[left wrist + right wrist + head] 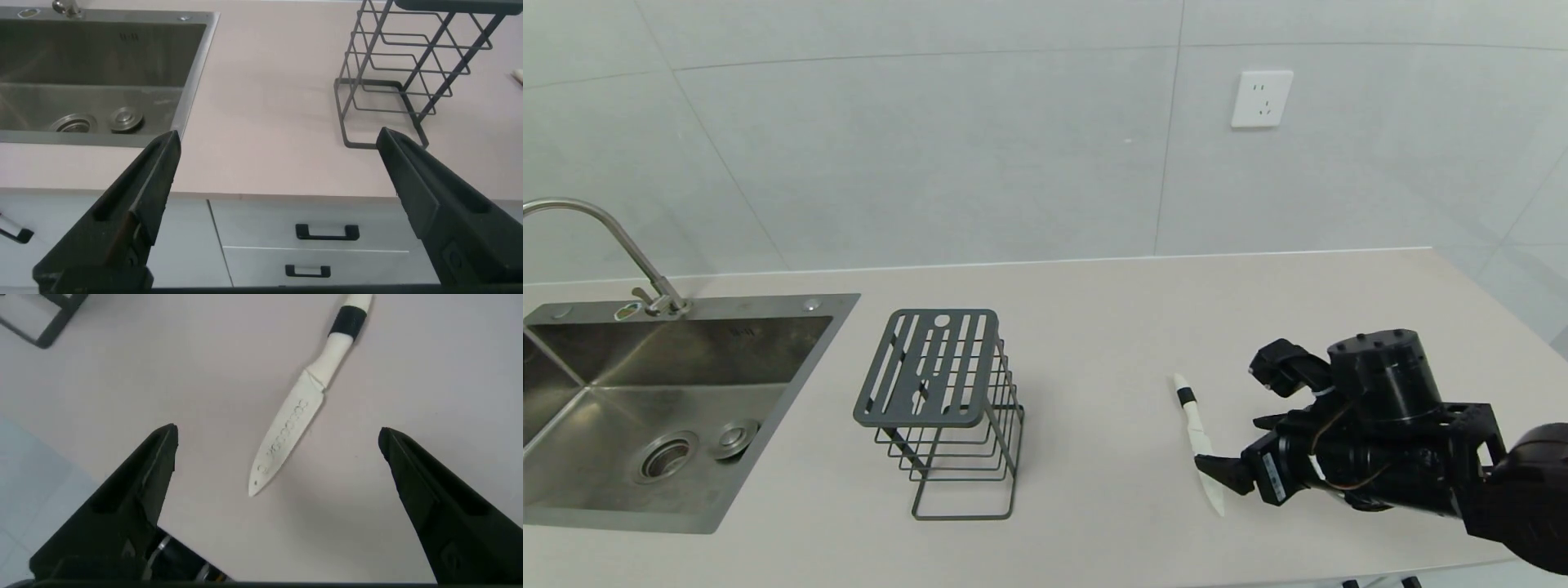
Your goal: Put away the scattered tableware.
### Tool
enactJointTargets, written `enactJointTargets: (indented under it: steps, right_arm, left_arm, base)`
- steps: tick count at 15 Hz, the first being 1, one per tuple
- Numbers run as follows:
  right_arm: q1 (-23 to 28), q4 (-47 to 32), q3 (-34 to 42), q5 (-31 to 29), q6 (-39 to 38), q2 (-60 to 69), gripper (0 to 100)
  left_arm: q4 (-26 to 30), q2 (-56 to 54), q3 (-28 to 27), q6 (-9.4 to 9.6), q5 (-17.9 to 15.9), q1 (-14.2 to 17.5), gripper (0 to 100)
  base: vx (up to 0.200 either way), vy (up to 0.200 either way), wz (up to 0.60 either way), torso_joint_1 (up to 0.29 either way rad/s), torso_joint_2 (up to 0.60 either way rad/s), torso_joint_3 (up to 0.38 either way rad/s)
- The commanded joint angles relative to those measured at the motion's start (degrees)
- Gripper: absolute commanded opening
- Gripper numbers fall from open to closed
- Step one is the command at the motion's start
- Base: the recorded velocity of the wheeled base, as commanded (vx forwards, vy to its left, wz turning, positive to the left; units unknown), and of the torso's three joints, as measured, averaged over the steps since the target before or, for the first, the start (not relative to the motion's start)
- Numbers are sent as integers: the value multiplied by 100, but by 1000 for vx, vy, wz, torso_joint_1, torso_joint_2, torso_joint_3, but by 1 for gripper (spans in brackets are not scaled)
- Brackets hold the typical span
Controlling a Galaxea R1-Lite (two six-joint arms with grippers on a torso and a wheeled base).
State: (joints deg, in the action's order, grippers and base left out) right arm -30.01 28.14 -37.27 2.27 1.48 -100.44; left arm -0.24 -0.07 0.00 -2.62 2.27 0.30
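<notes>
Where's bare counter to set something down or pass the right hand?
Free: between the dark grey wire rack and the white black-banded knife; between the rack and the steel sink; the beige counter along the back wall. Crowded: around the knife, at the open right hand.

Bare worktop [1111, 327] lies open all round the white knife [1197, 437], the right tool [276, 441] spread wide to either side of its blade with nothing else between the fingers. The one obstacle, a dark wire rack [939, 408], stands well apart at the knife's nine o'clock, the sink [768, 305] beyond it; the tiled wall [931, 163] closes the worktop at twelve o'clock.
</notes>
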Motion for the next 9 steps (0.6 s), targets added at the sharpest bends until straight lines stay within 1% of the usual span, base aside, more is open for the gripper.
enactJointTargets:
  steps: [1, 4, 6, 8, 9]
  right_arm:
    - [-5, -528, -650, -86, -42, -231, 100]
    - [-22, -572, -791, -288, -191, -547, 100]
    - [-163, -678, -905, -613, -385, -652, 100]
    - [-172, -1240, -1195, -737, -438, -776, 100]
    - [-172, -1346, -1327, -745, -543, -846, 100]
  left_arm:
    - [-2, 7, 0, -2, 2, 5, 100]
    - [-2, 7, 0, -10, 11, 5, 100]
    - [-2, 7, 0, -10, 11, 5, 100]
    - [-2, 7, 0, -10, 11, 5, 100]
    - [-2, 7, 0, -10, 11, 5, 100]
  base:
    - [0, 0, 0, 0, 0, 0]
    - [0, 0, 0, 0, 0, 0]
    - [0, 0, 0, 0, 0, 0]
    - [0, 0, 0, 0, 0, 0]
    - [0, 0, 0, 0, 0, 0]
